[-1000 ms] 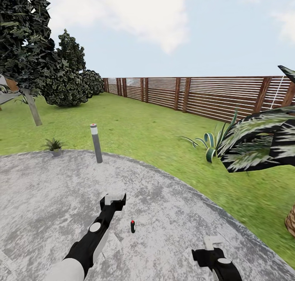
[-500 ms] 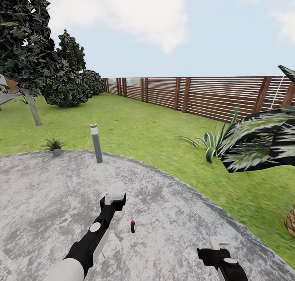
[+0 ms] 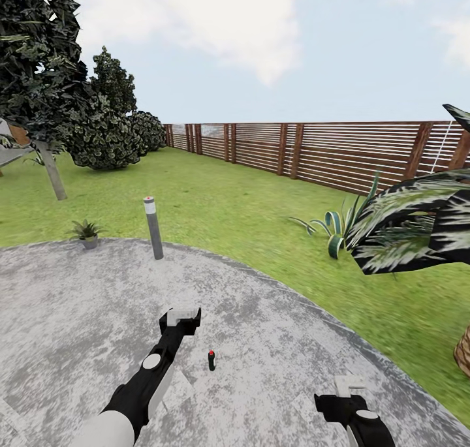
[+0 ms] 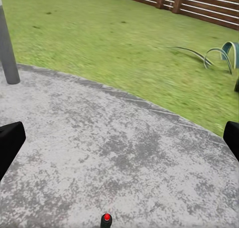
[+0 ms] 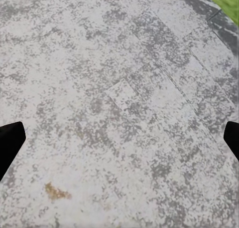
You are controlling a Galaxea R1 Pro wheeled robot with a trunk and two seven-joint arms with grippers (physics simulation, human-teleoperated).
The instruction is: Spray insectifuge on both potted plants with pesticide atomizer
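Note:
The pesticide atomizer (image 3: pixel 211 360), a tiny dark-green bottle with a red top, stands upright on the round grey stone patio (image 3: pixel 78 316) of the garden. Its red cap also shows in the left wrist view (image 4: pixel 106 219). My left gripper (image 3: pixel 181 316) hovers just left of and beyond the bottle, open and empty (image 4: pixel 119 143). Off to the bottle's right and nearer me, my right gripper (image 3: pixel 349 385) is open too, over bare stone (image 5: pixel 119 143). Only one potted plant is in view.
A grey red-topped lamp post (image 3: pixel 153 228) stands at the patio's far edge, with a small spiky plant in a grey pot (image 3: pixel 86 231) left of it. A striped agave (image 3: pixel 336 228) and palm fronds (image 3: pixel 418 228) are on the right lawn. A slat fence (image 3: pixel 313 150) runs behind.
My right gripper shifted a little to the right during the first half second, then held still. The left arm and the atomizer have not moved.

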